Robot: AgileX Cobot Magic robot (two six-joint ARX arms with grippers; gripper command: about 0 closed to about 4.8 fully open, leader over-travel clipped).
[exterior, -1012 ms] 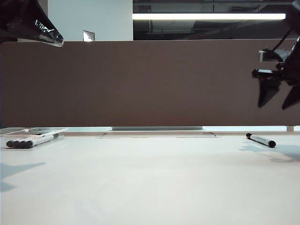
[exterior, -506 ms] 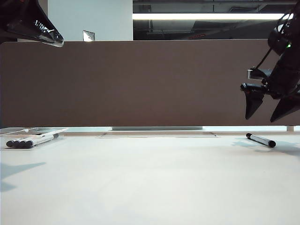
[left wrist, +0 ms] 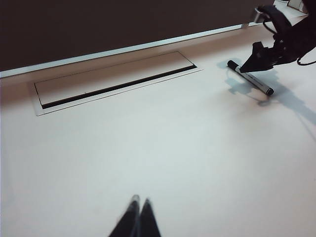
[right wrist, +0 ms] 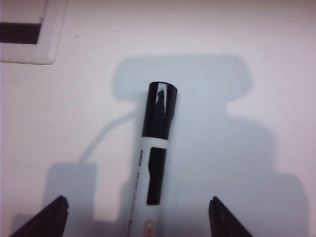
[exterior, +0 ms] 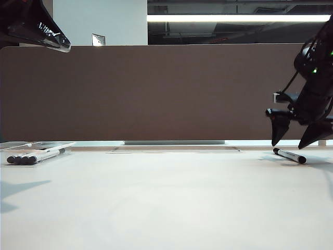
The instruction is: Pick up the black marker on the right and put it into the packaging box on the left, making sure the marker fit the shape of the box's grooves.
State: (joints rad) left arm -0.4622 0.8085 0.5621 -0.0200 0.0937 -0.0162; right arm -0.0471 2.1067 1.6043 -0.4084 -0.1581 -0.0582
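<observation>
**Right jaws straddle the marker, not yet down on it**

Now, start nearest you: the front of the worktop (exterior: 166, 208) is bare. Further back, near the right edge, the black marker (exterior: 290, 155) lies flat, its long axis running slantwise, one end nearer the rear edge and the other toward the right edge. Directly above it hangs the right gripper (exterior: 294, 140), jaws spread wide, tips just off the worktop and holding nothing. In the right wrist view the marker (right wrist: 155, 158) sits midway between the two fingertips (right wrist: 52, 215), its barrel running across the line on which the jaws close, so you're well aligned; what's left, as I judge it, is a short drop and a squeeze on the barrel.

Near the left edge sits the packaging box (exterior: 41, 146), with other markers (exterior: 32, 157) lying in a row at its front. The left gripper (left wrist: 137, 217) hovers high up near the left edge with jaws pressed together and empty, well apart from the marker. Your right arm is plainly the nearer one.
</observation>
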